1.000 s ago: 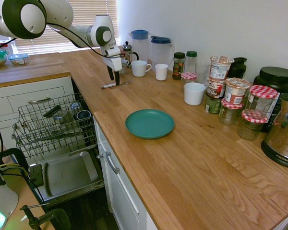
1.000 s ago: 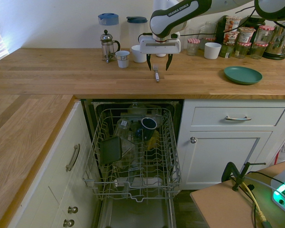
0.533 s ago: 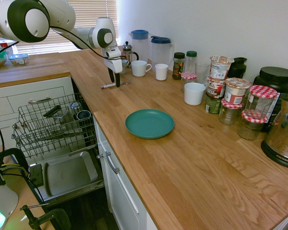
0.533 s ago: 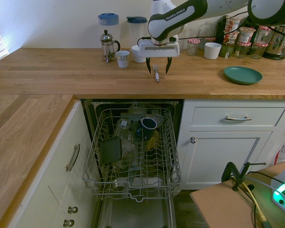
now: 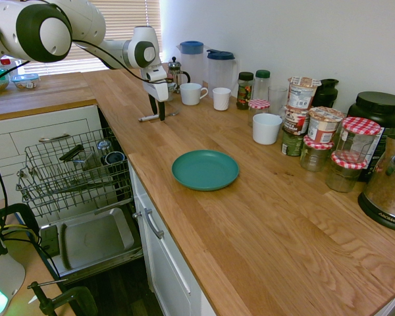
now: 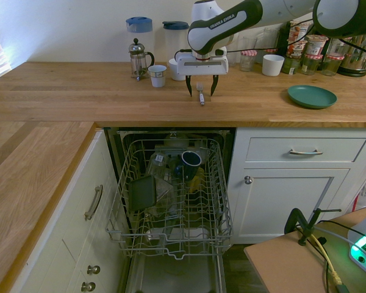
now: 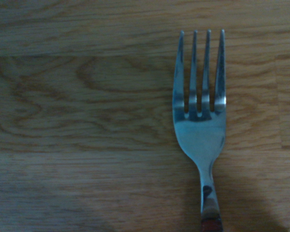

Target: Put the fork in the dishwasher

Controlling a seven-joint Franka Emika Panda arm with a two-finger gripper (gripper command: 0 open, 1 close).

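Wooden countertop [image 6: 73, 97] spanning the second exterior view's upper half is supporting the fork [image 6: 201, 95] (still unloaded), the gripper [image 6: 202, 93] standing open, the dishwasher [image 6: 178, 251] waiting below centre.

On the white robot arm [image 6: 222, 23], 1 link is showing "FRANKA EMIKA" in dark capitals, running along its side in the second exterior view. In the first exterior view, the kettle [image 5: 390, 181] is bearing the brand "AROMA" on its dark base, at the picture's right edge. The stacked food cups [image 5: 303, 92] are carrying printed labels, but their lettering is staying too small to read.
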